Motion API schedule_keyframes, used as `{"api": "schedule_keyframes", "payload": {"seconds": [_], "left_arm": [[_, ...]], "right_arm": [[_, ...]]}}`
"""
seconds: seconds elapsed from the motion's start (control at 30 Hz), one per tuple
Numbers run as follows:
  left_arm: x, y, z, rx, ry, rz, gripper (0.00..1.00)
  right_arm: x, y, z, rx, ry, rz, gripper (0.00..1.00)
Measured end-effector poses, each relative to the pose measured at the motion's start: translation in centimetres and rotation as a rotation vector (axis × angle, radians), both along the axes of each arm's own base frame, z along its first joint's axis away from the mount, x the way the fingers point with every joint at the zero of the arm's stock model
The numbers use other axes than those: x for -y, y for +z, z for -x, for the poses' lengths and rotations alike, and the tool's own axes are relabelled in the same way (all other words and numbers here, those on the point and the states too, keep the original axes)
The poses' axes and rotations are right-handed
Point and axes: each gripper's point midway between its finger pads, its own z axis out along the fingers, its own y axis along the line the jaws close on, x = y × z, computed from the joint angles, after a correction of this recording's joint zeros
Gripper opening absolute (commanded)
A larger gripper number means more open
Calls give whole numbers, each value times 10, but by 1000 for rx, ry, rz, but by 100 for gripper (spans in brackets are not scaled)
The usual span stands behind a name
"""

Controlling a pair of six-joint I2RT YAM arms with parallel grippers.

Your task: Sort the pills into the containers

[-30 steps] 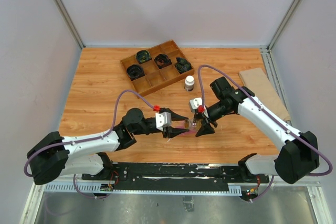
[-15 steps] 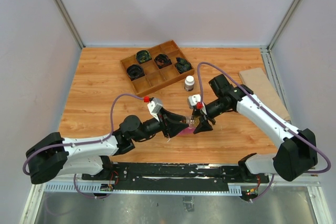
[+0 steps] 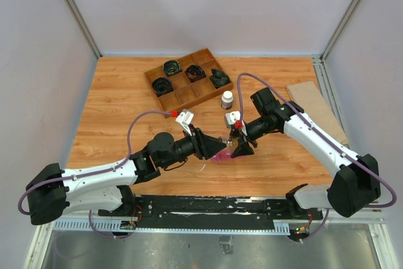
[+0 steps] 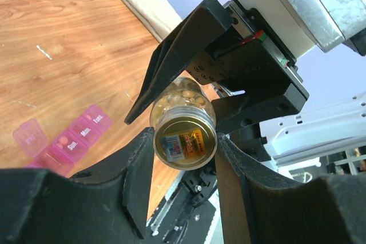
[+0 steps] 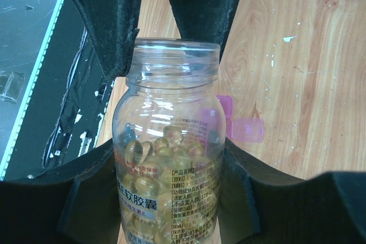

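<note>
**Between both jaws: the jar is capped, nothing sorted yet**

Your right gripper [image 3: 243, 149] clamps the small clear glass jar [image 5: 168, 141], which holds the tan-yellow pills [image 5: 163, 170]. Your left gripper [image 3: 217, 147] pinches its gold cap [image 4: 184, 142]. Below the jaws, the translucent pink compartment strip [image 4: 68, 141] looks unfilled.

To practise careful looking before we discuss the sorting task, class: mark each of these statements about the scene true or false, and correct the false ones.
1. The right gripper holds a clear jar of yellowish pills. True.
2. The pink organiser lies inside the wooden tray. False: it lies on the table, near the grippers.
3. Every lid of the organiser is shut. False: at least one flap stands open.
4. The fingers of the left gripper flank the jar's gold end. True.
5. A white-capped bottle stands on the table near the tray. True.
</note>
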Motion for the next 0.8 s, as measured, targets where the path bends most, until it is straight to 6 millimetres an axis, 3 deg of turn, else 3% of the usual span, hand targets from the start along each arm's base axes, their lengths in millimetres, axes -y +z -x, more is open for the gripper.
{"api": "schedule_keyframes", "payload": {"seconds": [0.53,0.8], "left_arm": [[-1,-1,-4,-254,56,15,9],[-3,-2,-8,-294,84,15,8]], "right_arm": [[1,-2,-3,11,-11,14,1],[4,-5,-5,18,-19,35,1]]}}
